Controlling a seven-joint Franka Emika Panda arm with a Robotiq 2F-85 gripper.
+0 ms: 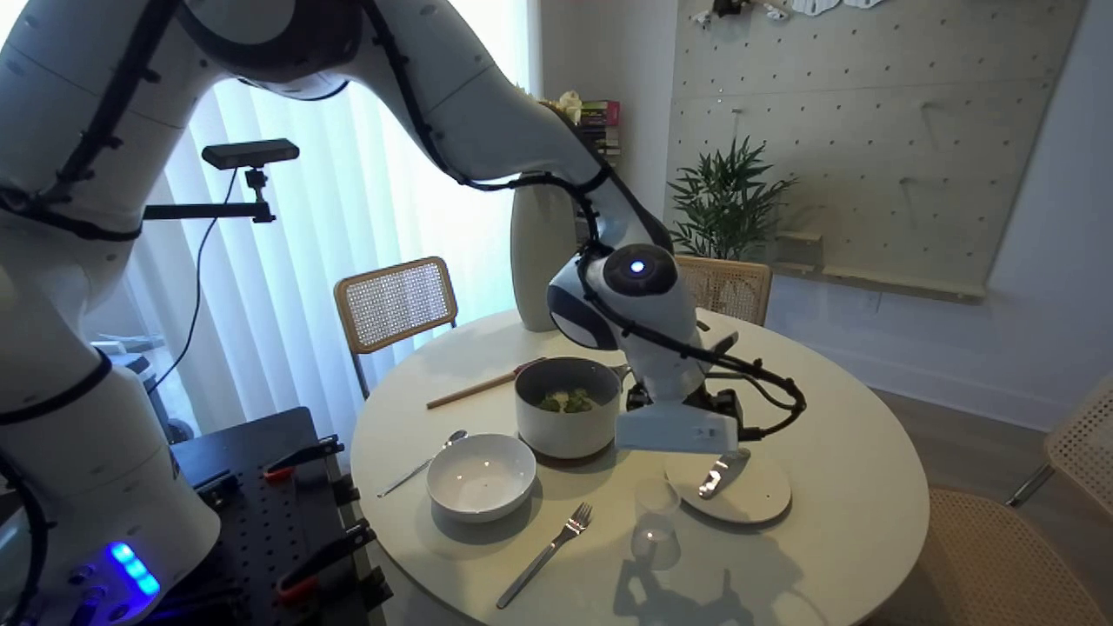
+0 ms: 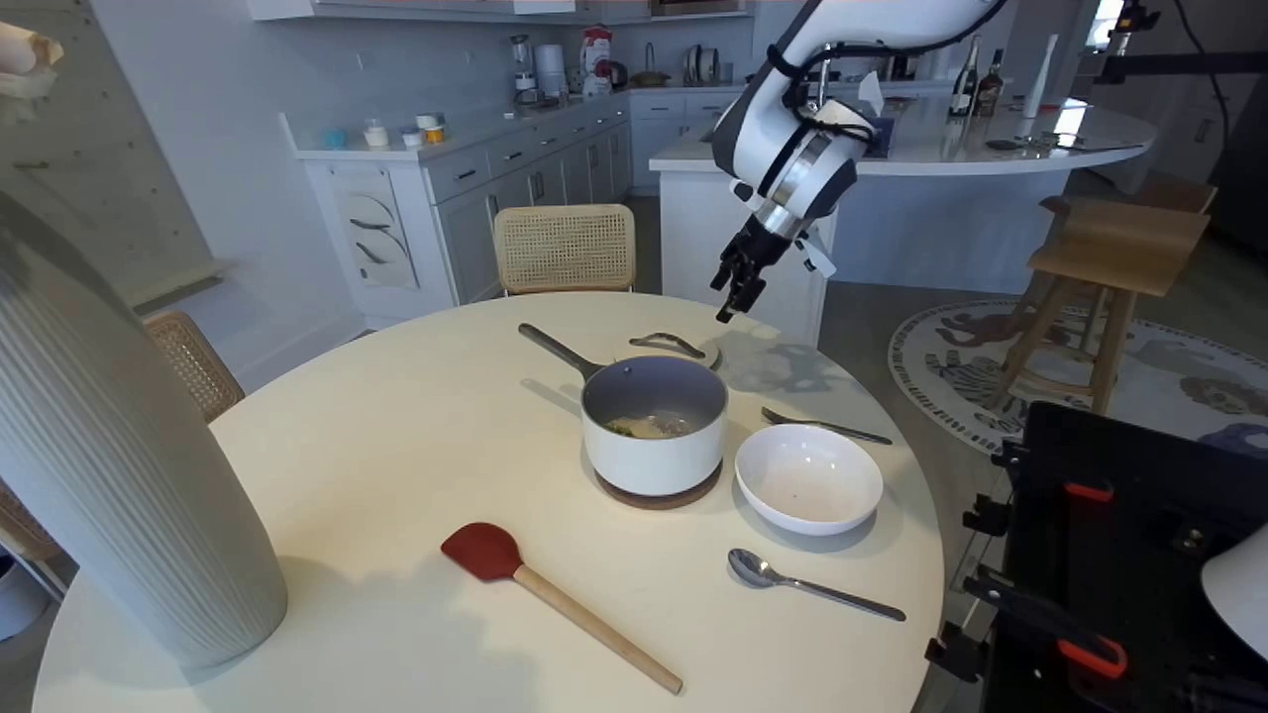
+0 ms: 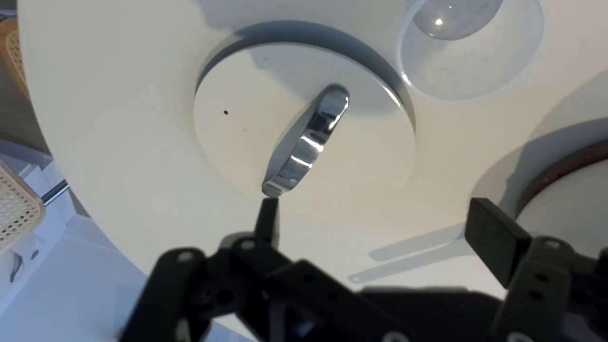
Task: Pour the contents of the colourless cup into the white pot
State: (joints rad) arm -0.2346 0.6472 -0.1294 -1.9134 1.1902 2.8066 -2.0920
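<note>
The gripper [image 3: 377, 213] is spread wide above the table [image 1: 852, 452]; the clear cup [image 1: 655, 526] sits on it just beside the pot lid [image 3: 344, 152], and the white pot [image 1: 567, 430] has green food [image 1: 569, 401] inside

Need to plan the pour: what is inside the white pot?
Green and pale pieces lie low inside the white pot. Its near wall hides part of the bottom in both exterior views, and whatever lies beneath the pieces is covered.

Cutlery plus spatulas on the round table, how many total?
3: fork and spoon on opposite sides of the white bowl; red-headed spatula between the tall vase and the spoon. Others could be hidden from the cameras.
</note>
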